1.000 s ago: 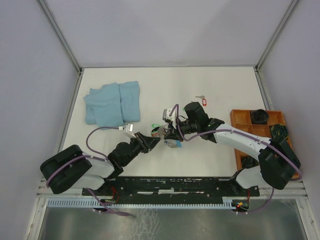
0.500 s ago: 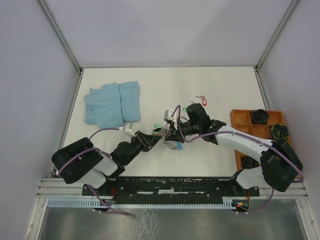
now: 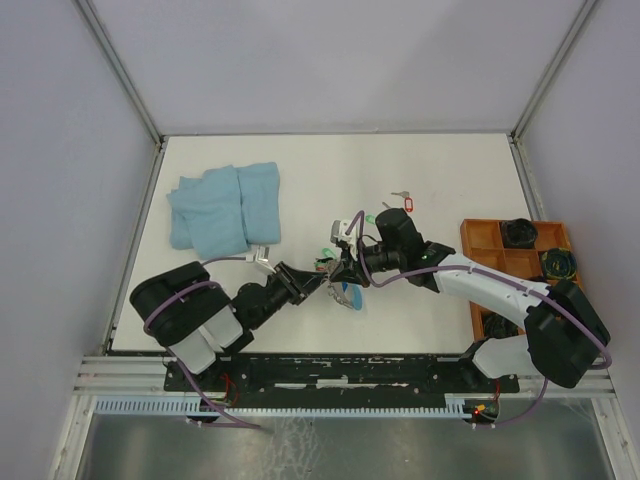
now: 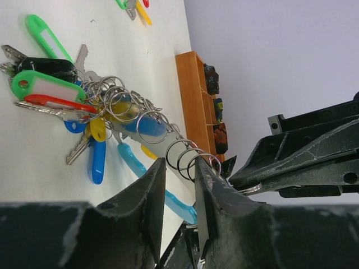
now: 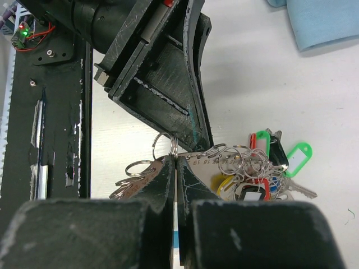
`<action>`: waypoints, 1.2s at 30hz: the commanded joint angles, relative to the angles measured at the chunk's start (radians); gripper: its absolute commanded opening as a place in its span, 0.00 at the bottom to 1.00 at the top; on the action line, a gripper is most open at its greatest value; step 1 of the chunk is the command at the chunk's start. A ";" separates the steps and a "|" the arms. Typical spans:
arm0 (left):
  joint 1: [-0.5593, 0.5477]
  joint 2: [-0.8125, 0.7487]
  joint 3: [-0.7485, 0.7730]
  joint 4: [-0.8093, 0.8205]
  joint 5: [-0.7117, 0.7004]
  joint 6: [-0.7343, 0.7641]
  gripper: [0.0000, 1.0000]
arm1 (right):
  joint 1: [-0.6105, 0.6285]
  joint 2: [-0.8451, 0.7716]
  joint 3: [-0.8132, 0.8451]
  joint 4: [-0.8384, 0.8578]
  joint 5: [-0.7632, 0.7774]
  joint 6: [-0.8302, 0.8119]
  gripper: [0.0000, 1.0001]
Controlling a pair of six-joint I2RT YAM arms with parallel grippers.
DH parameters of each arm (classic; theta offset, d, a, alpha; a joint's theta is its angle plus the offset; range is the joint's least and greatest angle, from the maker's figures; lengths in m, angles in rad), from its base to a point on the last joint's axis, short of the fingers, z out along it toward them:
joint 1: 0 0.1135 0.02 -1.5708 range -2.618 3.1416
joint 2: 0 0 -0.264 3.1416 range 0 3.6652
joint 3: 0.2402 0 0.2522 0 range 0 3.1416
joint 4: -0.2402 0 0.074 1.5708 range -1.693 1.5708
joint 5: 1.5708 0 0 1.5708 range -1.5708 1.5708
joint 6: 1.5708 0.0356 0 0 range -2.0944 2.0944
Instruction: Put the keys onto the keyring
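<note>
Right gripper [image 5: 175,161] was pinched tight on keyring [image 5: 162,147]. Left gripper [image 4: 179,168] stood narrowly apart at linked rings [image 4: 147,124] (grip there unclear). Tagged keys [image 4: 50,84] hung bunched from keyring, mid-table, between both arms. Loose red-tagged key [image 3: 403,203] lay farther back.

Bright, even light, soft shadows; right pincer [image 5: 175,162] blurs near its lens; overview sharp
</note>
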 commanded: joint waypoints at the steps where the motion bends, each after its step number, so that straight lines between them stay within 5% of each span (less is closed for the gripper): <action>1: 0.001 -0.045 0.013 0.182 0.012 0.006 0.33 | 0.005 -0.033 0.002 0.075 -0.036 0.015 0.01; 13: 0.002 -0.133 0.011 0.173 0.029 0.025 0.23 | 0.005 -0.039 -0.015 0.066 -0.021 0.007 0.01; 23: 0.001 -0.195 0.049 -0.014 0.061 0.085 0.08 | 0.005 -0.048 -0.026 0.054 -0.015 0.004 0.01; 30: 0.002 -0.291 0.029 -0.184 0.010 0.117 0.16 | 0.006 -0.066 -0.030 0.047 0.006 -0.008 0.01; 36: 0.004 -0.480 0.042 -0.558 -0.052 0.108 0.30 | 0.005 -0.075 -0.030 0.039 0.007 -0.014 0.01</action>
